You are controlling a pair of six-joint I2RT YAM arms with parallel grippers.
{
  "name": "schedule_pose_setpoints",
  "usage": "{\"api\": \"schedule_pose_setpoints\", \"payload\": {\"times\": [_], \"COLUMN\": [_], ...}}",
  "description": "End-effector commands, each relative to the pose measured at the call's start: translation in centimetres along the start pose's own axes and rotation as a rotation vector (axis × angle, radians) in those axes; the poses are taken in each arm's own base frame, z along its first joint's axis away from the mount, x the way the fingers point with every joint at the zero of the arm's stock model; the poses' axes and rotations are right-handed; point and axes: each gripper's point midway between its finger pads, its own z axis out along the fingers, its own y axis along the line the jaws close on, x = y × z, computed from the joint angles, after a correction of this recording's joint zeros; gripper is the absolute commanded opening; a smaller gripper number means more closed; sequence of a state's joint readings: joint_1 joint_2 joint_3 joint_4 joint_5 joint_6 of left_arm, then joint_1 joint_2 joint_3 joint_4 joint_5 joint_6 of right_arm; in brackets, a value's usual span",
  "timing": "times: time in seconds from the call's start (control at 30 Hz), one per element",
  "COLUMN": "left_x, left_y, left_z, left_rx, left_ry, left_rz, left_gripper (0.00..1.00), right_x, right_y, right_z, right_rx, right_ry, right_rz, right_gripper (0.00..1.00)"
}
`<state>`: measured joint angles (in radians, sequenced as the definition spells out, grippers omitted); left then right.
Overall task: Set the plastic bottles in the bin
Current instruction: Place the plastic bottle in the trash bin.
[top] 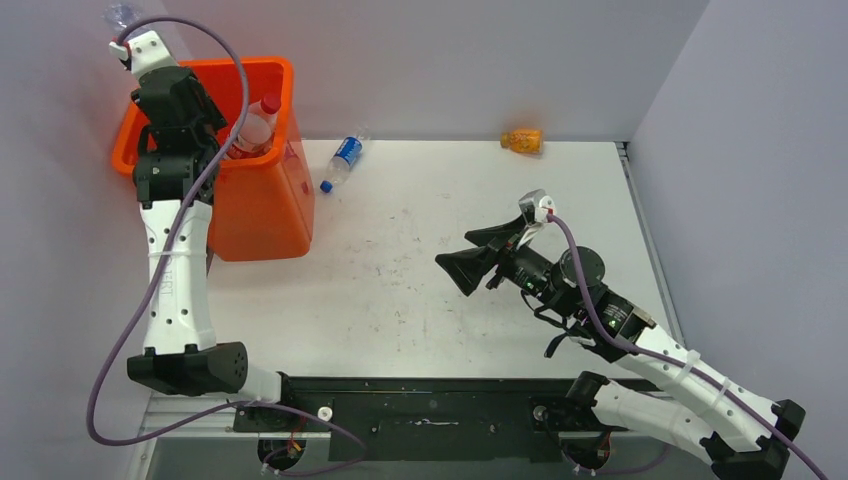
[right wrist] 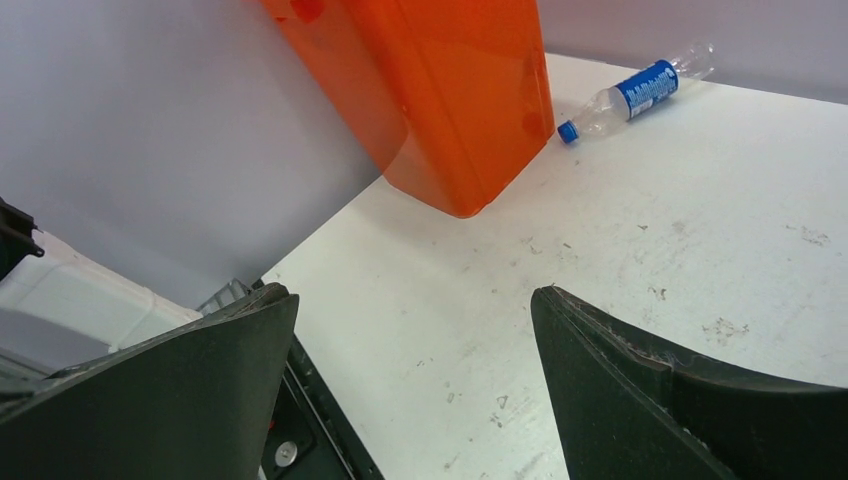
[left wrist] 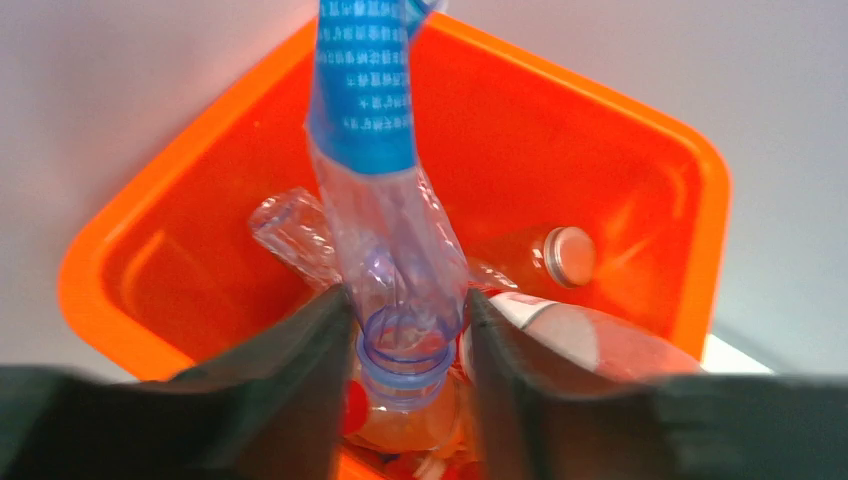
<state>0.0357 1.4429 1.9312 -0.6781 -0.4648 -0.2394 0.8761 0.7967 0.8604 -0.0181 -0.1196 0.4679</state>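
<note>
Loose at the neck between the opening fingers of the left gripper (left wrist: 405, 345): one crumpled blue-labelled bottle (left wrist: 365, 120), uncapped, mouth toward the wrist camera, above the bin (left wrist: 690, 200) near its far left corner.

Bin bright orange, square, thick-rimmed, set on the far left corner of the table (top: 420, 280), close against the left wall.

On the table just right of the bin: a second blue-labelled bottle (top: 343, 160) on its side, blue cap toward the near edge. Well apart, against the back wall toward the right: an orange bottle (top: 522, 141), also on its side.

Table white, scuffed with grey marks. Pale grey walls (top: 480, 60) on three sides.

Inside the bin, piled: a clear bottle (left wrist: 295, 225) toward the left wall, a pale-capped bottle (left wrist: 565, 255) with an orange tint, further orange and red pieces below the gripper, too blurred to tell apart. From above, a red-capped bottle (top: 257, 122) riding high against the right rim.

Right gripper (top: 454, 250) over the table right of centre, fingers spread wide, nothing between them, pointed toward the bin.
</note>
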Motion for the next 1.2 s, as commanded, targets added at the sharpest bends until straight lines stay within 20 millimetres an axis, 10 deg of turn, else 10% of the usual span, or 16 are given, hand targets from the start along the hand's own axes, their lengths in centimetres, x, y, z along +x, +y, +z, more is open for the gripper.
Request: {"api": "schedule_pose_setpoints", "payload": {"times": [0.0, 0.07, 0.3, 0.57, 0.87, 1.17], "left_x": [-4.0, -4.6, -7.3, -1.6, 2.1, 3.4], "left_y": [1.2, 1.0, -5.0, -11.8, -10.3, -5.1], "left_z": [-0.5, -0.5, -6.6, -10.2, -5.1, -3.5], "left_rx": [-0.042, -0.042, 0.165, 0.396, 0.184, 0.085], "left_ry": [-0.125, -0.139, -0.295, -0.255, -0.165, -0.117], "left_rz": [-0.090, -0.087, 0.026, 0.336, 0.487, 0.349], "left_gripper": [0.57, 0.96, 0.96, 0.96, 1.00, 0.63], "right_x": [-1.1, -0.6, 0.1, 1.1, 1.1, 1.1], "right_y": [-0.4, -0.8, -1.5, -2.0, -2.2, -2.6], "right_z": [0.7, 1.0, 1.1, 1.6, 1.1, 1.2], "right_rx": [0.009, 0.010, 0.015, 0.015, 0.029, 0.031], "right_ry": [-0.030, -0.021, -0.018, -0.006, -0.008, -0.006], "right_rz": [-0.042, -0.037, -0.014, 0.033, 0.047, 0.041], "right_gripper": [0.90, 0.90, 0.90, 0.90, 0.90, 0.90]}}
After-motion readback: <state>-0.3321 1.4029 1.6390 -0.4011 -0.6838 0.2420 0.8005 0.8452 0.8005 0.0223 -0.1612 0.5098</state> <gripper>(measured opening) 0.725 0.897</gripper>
